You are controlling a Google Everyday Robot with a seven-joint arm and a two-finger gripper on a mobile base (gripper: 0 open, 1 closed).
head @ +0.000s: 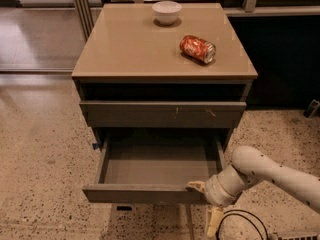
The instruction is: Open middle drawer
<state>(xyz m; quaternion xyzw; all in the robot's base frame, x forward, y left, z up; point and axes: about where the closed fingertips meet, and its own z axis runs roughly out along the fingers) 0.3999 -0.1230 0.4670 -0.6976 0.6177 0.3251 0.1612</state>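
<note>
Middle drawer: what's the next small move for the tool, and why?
Probably ease the tool away from the drawer: it looks open enough, standing well out with its grey floor in full view, and the tool sits at the right end of its front panel.

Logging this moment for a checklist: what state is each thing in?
middle drawer: pulled out, interior bare.
scratched drawer above: pushed in.
can: lying on its side on the cabinet top.
bowl: upright.
gripper: at the right end of the middle drawer's front panel.
</note>
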